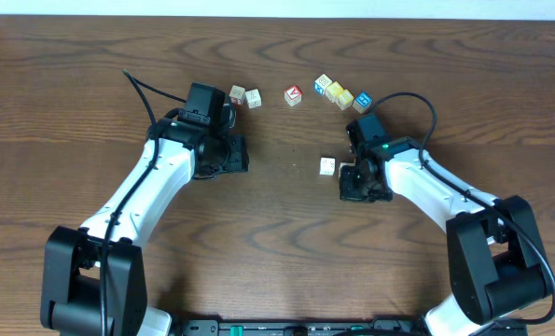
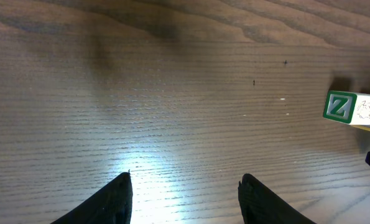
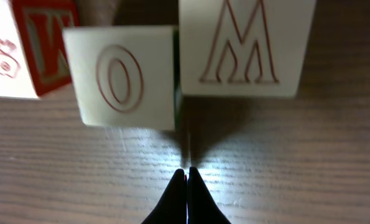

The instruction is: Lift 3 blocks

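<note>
Three pale cream blocks rest on the wood: one mid-table (image 1: 327, 167), one at the back left (image 1: 253, 97), one at the back right (image 1: 324, 84). None is held. My left gripper (image 2: 185, 180) hangs open over bare wood with nothing between its fingers. A cube with a green Z face (image 2: 339, 106) lies off to its right. My right gripper (image 3: 186, 169) is shut and empty. Its tips stop just short of two cream-faced cubes standing side by side, one marked O (image 3: 124, 74) and one marked M (image 3: 244, 46).
Other letter cubes line the back of the table: a brownish one (image 1: 237, 93), a red-topped one (image 1: 293, 94), a yellowish one (image 1: 343, 99) and a blue one (image 1: 363, 101). A red K cube (image 3: 45, 43) sits left of the O cube. Both arms reach in from the front corners.
</note>
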Robot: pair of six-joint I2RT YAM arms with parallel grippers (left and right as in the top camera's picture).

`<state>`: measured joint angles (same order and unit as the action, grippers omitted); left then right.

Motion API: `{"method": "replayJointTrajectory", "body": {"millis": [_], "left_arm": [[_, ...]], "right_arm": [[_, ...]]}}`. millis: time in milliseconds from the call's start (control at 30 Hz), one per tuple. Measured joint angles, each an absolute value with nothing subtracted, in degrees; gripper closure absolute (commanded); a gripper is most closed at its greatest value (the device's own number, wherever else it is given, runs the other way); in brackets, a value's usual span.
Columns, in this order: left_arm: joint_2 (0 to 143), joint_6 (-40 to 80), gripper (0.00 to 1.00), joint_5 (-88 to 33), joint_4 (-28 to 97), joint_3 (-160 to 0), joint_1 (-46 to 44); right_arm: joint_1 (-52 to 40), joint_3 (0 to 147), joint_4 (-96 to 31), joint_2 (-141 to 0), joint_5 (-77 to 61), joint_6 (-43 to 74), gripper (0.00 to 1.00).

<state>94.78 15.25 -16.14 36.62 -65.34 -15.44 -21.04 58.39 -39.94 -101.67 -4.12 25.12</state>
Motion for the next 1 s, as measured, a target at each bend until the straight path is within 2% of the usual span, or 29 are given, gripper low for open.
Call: {"method": "replayJointTrajectory", "body": {"millis": [233,1000], "left_arm": [[94.8,15.2,0.44,-16.1,36.7,-65.3,-15.4],[94.8,15.2,0.44,-16.1,37.1,-65.3,-15.4]], "right_arm": [[-23.6,58.4,-37.1,-101.7,-2.9,25.0,0.99],[-23.8,58.4,-34.9,-101.7,1.1,25.0,0.99]]}}
